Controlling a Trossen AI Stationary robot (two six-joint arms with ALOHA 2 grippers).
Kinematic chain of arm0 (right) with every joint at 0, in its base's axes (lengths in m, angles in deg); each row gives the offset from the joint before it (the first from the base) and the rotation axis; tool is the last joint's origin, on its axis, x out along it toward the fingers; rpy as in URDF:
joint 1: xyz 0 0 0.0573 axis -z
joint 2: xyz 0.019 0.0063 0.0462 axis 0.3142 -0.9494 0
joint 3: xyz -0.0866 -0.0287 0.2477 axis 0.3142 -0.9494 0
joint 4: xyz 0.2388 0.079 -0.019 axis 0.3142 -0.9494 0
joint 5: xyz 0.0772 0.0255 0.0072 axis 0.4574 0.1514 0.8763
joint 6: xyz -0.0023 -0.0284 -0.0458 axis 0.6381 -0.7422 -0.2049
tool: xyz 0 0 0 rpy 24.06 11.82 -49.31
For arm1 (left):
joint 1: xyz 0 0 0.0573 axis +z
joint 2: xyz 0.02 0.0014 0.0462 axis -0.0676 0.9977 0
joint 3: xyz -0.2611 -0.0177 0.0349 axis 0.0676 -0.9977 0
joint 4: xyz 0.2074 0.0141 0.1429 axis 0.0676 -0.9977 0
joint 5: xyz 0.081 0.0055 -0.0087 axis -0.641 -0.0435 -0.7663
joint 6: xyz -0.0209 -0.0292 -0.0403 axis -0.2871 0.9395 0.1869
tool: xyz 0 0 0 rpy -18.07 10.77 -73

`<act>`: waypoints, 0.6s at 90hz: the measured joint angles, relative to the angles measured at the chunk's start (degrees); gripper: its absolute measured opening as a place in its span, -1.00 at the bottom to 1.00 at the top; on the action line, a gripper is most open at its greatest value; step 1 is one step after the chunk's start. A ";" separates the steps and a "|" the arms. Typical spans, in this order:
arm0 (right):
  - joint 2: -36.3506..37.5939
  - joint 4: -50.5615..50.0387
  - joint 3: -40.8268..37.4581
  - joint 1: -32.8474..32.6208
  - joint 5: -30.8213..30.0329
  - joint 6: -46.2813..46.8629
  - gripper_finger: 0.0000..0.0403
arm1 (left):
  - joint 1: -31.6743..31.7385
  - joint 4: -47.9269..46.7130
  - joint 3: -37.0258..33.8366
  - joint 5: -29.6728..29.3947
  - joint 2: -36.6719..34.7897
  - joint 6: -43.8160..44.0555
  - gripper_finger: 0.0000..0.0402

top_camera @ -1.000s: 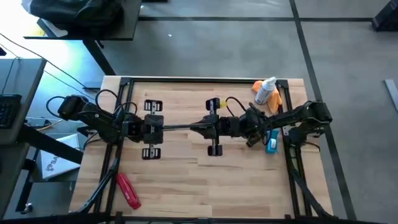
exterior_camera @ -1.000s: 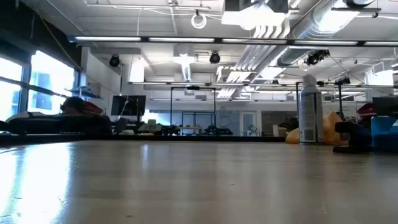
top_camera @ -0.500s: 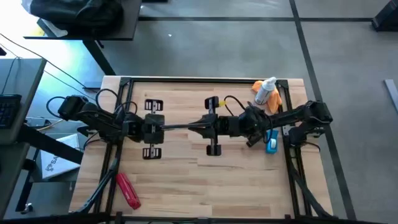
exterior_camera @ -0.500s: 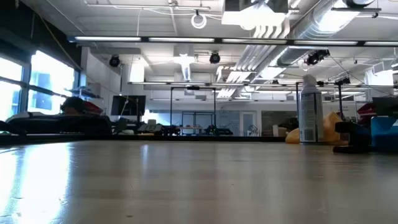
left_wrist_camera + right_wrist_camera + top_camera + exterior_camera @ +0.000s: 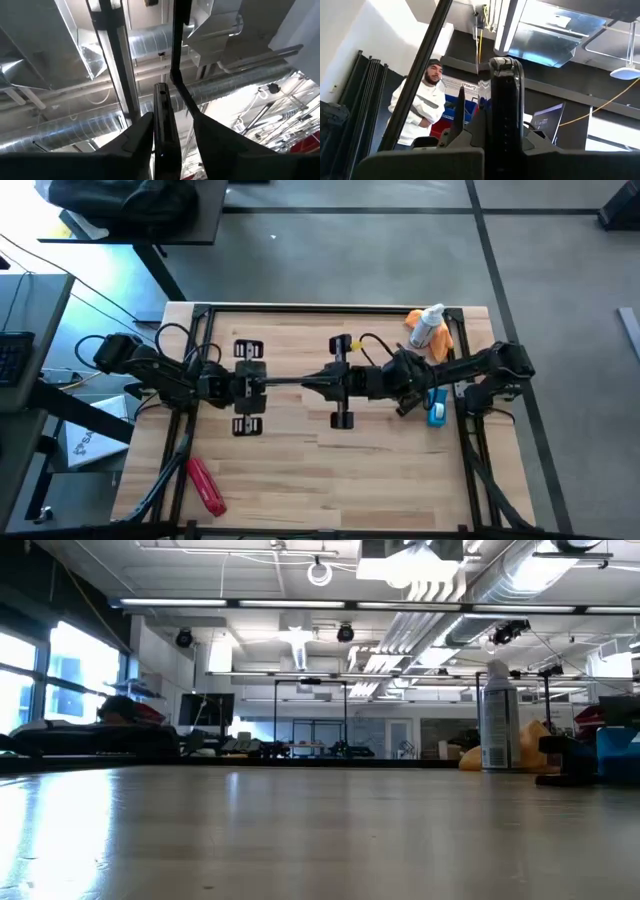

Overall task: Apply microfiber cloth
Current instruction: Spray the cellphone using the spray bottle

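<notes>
Both arms meet over the middle of the wooden table [image 5: 300, 470], the left gripper [image 5: 262, 386] and the right gripper [image 5: 318, 385] each clenched on an end of a thin black phone [image 5: 165, 125] held edge-on between them. The microfiber cloth [image 5: 442, 338] lies at the far right corner under a white spray bottle [image 5: 428, 327]. A red tool [image 5: 207, 485] rests near the front left. Ceiling ducts [image 5: 75, 130] run overhead; a person [image 5: 422, 112] stands beyond.

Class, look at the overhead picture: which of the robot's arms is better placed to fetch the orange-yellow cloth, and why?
Probably the right arm. The microfiber cloth lies at the table's far right corner under the white spray bottle, close to the right arm's base. The right gripper and left gripper both sit mid-table, the left farther away.
</notes>
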 joint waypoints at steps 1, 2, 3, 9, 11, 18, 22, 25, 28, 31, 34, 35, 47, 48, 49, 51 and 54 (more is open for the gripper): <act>0.00 0.00 0.00 0.00 -0.01 0.03 -1.00 | -0.01 0.14 0.00 -0.03 0.00 0.00 -0.43; 0.00 -0.01 0.00 0.00 -0.02 0.04 -1.00 | -0.01 0.25 0.00 -0.15 0.00 0.00 -0.44; 0.00 -0.02 0.00 0.00 -0.04 0.04 -1.00 | -0.01 0.38 0.00 -0.30 0.00 0.00 -0.45; 0.00 -0.01 0.00 0.02 -0.26 0.03 -1.00 | -0.04 1.12 0.00 -2.56 0.00 0.00 -0.49; 0.00 -0.02 0.00 0.02 -0.36 0.01 -1.00 | -0.04 1.14 0.00 -3.19 0.00 0.02 -0.51; 0.02 0.00 0.00 0.02 -1.31 -0.16 -1.00 | -0.01 1.09 0.00 -3.63 0.00 -0.02 -0.59; 0.02 0.00 0.00 0.02 -1.44 -0.16 -1.00 | 0.01 1.09 0.00 -3.63 0.00 -0.02 -0.64; 0.02 -0.02 0.00 0.12 -1.43 -0.16 -1.00 | 0.01 1.07 0.00 -3.63 0.00 -0.02 -0.68; 0.04 -0.04 0.00 0.15 -1.30 -0.16 -1.00 | 0.01 1.03 0.00 -3.67 0.00 -0.02 -0.71; 0.04 -0.05 0.00 0.15 -1.22 -0.16 -1.00 | 0.01 1.00 0.00 -3.69 0.00 -0.04 -0.74; 0.04 -0.07 0.00 0.15 -1.22 -0.16 -1.00 | 0.01 0.97 0.00 -3.70 0.00 -0.02 -0.76; 0.04 -0.07 0.00 0.15 -1.22 -0.16 -1.00 | 0.01 0.96 0.00 -3.70 0.00 -0.02 -0.77; 0.04 -0.08 0.00 0.15 -1.03 -0.16 -1.00 | 0.01 0.92 0.00 -3.70 0.00 -0.02 -0.83; 0.04 -0.07 0.00 0.15 -1.03 -0.16 -1.00 | 0.01 0.90 0.00 -3.70 0.00 -0.02 -0.84; 0.04 -0.07 0.00 0.15 -1.03 -0.16 -1.00 | 0.01 0.90 0.00 -3.69 0.00 -0.02 -0.84; 0.04 -0.09 0.00 0.15 -1.03 -0.16 -1.00 | 0.01 0.90 0.00 -3.66 0.00 -0.02 -0.85; 0.04 -0.07 0.00 0.15 -1.01 -0.18 -1.00 | 0.01 0.90 0.00 -3.62 -0.02 -0.02 -0.87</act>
